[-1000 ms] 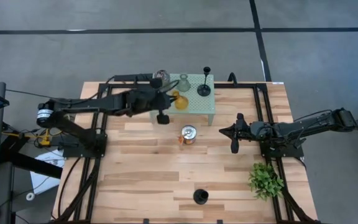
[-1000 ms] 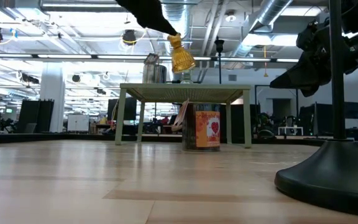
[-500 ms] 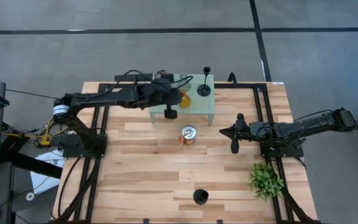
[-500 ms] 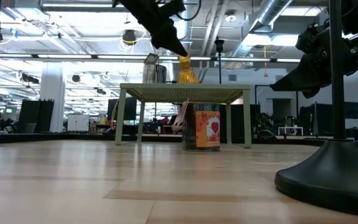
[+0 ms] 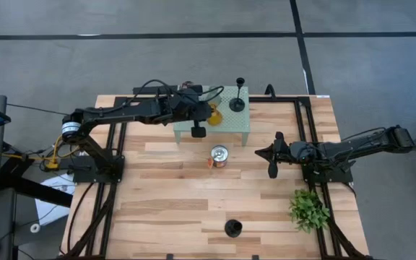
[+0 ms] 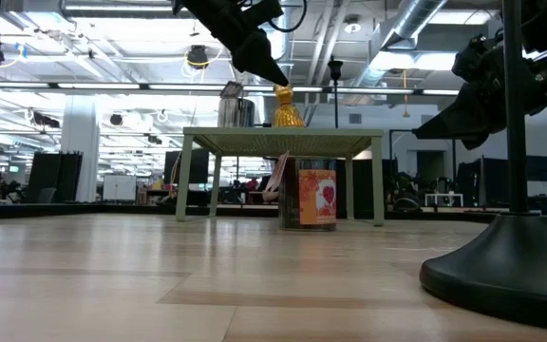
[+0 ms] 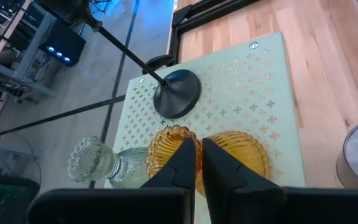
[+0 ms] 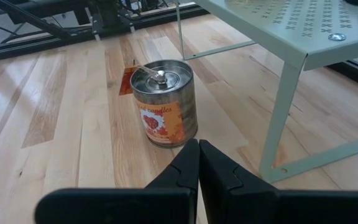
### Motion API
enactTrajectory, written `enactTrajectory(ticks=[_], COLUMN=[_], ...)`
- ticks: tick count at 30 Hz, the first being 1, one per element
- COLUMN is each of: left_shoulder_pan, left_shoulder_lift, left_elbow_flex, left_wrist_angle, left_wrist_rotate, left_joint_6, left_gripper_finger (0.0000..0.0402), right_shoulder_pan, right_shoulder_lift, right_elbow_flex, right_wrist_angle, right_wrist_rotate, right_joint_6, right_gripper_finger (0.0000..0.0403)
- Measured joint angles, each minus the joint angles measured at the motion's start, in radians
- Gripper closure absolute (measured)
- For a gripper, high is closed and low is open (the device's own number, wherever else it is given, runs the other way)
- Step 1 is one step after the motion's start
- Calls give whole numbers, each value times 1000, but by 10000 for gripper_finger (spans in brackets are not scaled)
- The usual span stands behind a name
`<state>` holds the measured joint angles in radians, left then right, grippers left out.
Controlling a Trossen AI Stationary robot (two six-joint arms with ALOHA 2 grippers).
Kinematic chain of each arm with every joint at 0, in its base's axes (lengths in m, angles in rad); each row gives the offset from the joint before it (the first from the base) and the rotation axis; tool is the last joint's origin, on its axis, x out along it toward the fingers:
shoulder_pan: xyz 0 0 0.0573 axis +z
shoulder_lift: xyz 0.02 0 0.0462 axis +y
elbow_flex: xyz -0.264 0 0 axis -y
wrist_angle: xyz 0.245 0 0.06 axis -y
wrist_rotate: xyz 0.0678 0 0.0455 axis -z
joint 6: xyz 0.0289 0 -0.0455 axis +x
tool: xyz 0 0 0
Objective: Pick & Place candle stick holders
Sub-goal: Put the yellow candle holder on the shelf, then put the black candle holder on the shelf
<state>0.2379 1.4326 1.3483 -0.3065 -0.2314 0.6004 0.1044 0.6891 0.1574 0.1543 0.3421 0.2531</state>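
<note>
Left gripper (image 7: 197,163) over amber glass (image 7: 229,152), stand (image 5: 245,124)

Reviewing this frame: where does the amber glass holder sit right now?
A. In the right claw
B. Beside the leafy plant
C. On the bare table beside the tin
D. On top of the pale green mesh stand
D: the amber glass holder stands on the mesh stand, next to the clear glass holder, with the left claw at it.

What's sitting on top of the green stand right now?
On the green stand: amber glass holder, clear glass holder and tall black stick holder. The left gripper hides part of the amber one.
</note>
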Motion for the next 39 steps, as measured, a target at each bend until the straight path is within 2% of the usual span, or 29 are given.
enactTrajectory(ticks=[17, 30, 39], left_shoulder_pan=[0, -51, -132], left_shoulder_lift=[0, -2, -110], left_elbow_flex=[-1, -1, -3], left_wrist_angle=[31, 106, 144], left_wrist_rotate=[-3, -4, -11], left_joint_6=[-14, 14, 58], left_gripper_finger=[327, 327, 329], right_shoulder_pan=[0, 0, 0], right_shoulder_lift=[0, 0, 0], right_elbow_flex=[0, 0, 0], right_wrist_angle=[-5, -5, -5], right_wrist_rotate=[0, 0, 0], right_joint_6=[1, 1, 2], right_gripper_finger=[403, 403, 403])
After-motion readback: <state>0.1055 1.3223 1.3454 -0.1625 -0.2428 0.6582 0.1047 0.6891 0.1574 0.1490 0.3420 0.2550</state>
